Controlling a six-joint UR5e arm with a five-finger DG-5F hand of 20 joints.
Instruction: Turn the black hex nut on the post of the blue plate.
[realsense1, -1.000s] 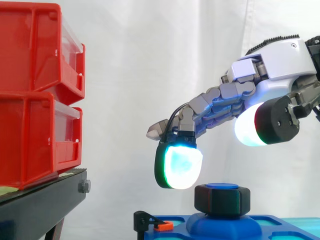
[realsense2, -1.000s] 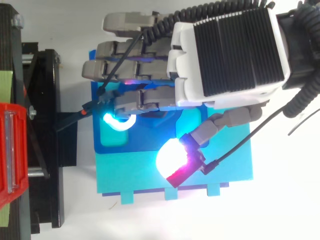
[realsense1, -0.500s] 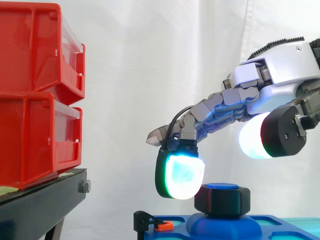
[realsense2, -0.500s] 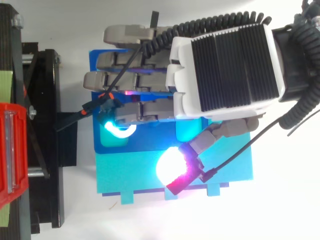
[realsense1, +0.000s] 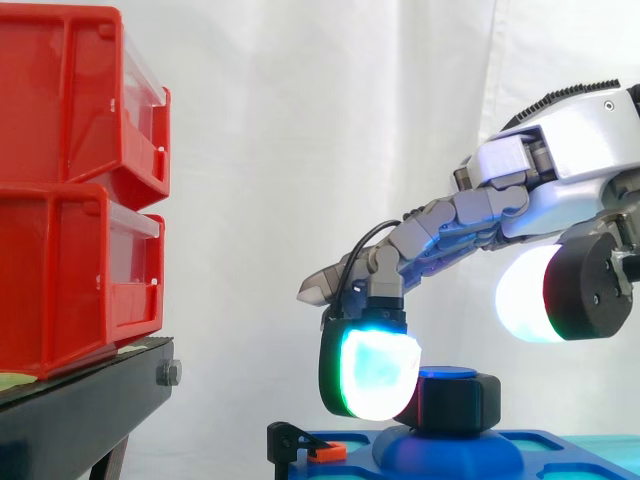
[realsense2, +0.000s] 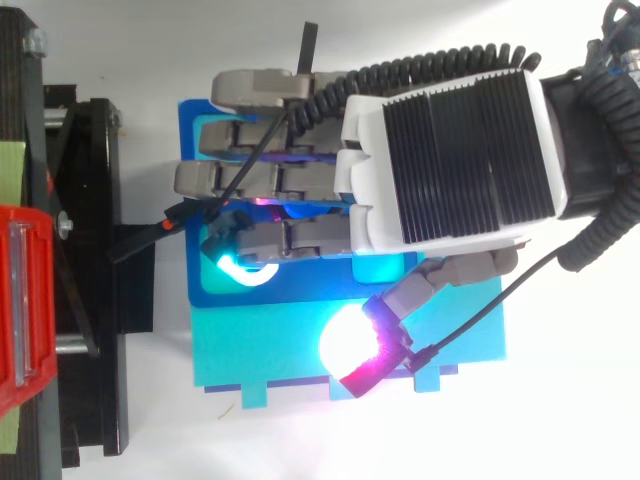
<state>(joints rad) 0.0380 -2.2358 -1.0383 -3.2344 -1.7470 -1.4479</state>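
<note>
Early stage by my read: the hand (realsense1: 560, 170) hangs over the black hex nut (realsense1: 455, 402), which sits on the post at the middle of the blue plate (realsense1: 545, 452). There is no grip on the nut yet, so the whole turn looks left to do. Fingers are spread wide and near straight, holding nothing: one glowing fingertip (realsense1: 372, 372) is low at the nut's left side, touching or just beside, can't tell, while the thumb pad (realsense1: 525, 295) sits up and right of the nut, clearly apart.

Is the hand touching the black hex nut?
Cannot tell: in the side view one pad of the hand overlaps the black hex nut, depth unclear.
</note>
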